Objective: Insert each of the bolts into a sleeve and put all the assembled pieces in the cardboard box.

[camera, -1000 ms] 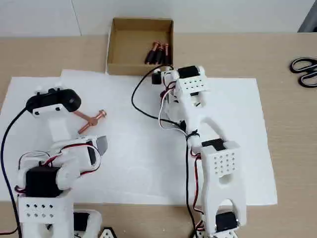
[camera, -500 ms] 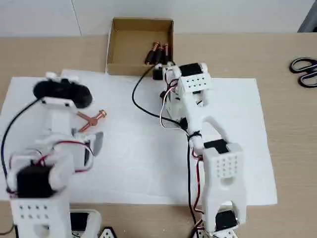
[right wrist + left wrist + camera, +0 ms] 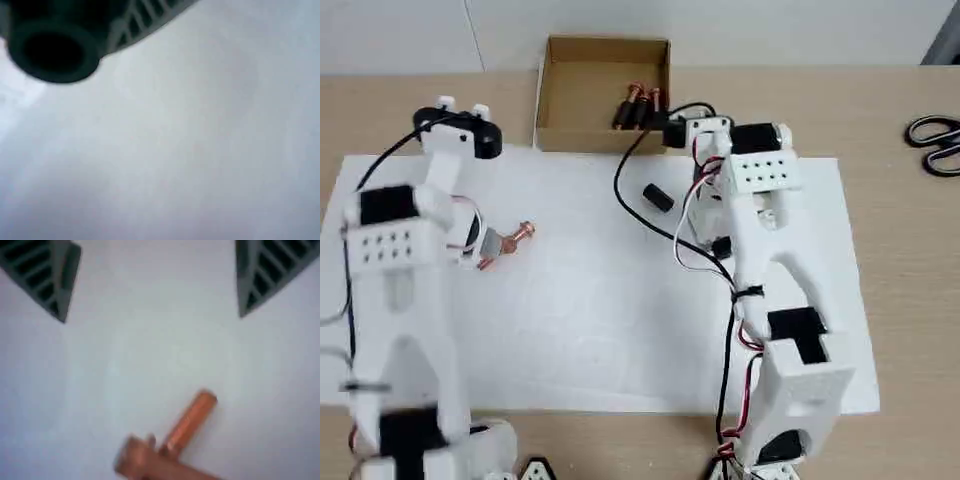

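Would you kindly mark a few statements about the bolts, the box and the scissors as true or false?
1. The left end effector is open and holds nothing. True.
2. The cardboard box is empty. False: several assembled pieces lie inside it.
3. Two copper bolts lie crossed on the white paper. True.
4. The scissors lie on the white paper. False: they rest on the bare table, off the paper, at its far right edge.
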Robot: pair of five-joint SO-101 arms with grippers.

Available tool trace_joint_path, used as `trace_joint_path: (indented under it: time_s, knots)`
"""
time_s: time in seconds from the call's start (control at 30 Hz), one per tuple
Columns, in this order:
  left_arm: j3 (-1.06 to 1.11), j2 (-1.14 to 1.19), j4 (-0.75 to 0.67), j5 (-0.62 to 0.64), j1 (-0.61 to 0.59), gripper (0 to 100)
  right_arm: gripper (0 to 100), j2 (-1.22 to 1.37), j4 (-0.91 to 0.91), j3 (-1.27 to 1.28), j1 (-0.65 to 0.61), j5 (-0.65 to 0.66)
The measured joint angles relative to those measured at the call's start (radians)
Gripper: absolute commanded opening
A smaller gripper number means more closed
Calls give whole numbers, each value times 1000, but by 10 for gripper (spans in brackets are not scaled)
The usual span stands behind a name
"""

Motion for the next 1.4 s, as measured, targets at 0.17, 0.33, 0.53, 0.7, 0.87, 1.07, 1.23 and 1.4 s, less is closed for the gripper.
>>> trace_joint_path:
  time_s: [0.17,0.33,0.53,0.7,0.87,1.07,1.23,1.4]
  knots:
    - [-127,203,-32,-342,-6,207,3,-26,0,86,-3,0]
    - [-233,353,-35,-605,-6,207,3,-28,0,121,0,0]
    - [-325,491,-61,-804,-6,207,3,-31,0,126,-3,0]
    - [-390,585,-61,-907,-6,207,3,-34,0,135,-3,0]
    - [-483,680,-100,-913,-6,207,3,-34,0,161,-3,38]
    - [-555,779,-123,-913,5,207,3,-34,0,163,-3,46]
    - [-594,821,-123,-913,12,204,3,-34,0,163,-3,46]
    - [-601,847,-120,-914,28,43,3,-34,0,163,-3,46]
